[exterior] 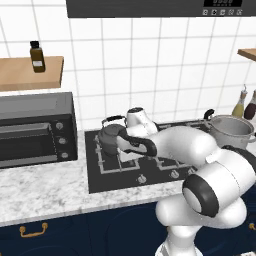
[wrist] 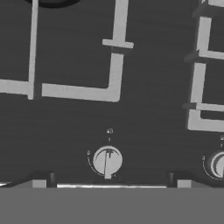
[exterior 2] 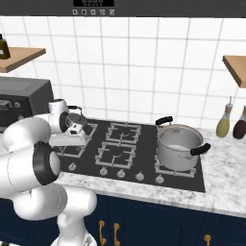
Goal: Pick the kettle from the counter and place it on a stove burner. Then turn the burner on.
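The kettle sits on the big burner grate at the left end of the black stovetop, upright, its arched handle on top; from the right base view the kettle is partly hidden behind the white arm. The gripper hangs above the front strip of the stovetop with its jaws spread wide and nothing between them; the two finger tips stand apart at about 7 and 5 o'clock in the hand view. Straight ahead of the gripper, just inside its open span, is a round silver knob, not touched as far as can be seen. A second knob shows at 3 o'clock from the first, near the edge. Pale grate bars run across the upper half of the hand view. On the right-hand burner stands a shiny steel pot with black handles. The speckled marble desk carries a dark toaster oven at 9 o'clock from the kettle, and two bottles stand at the far right.
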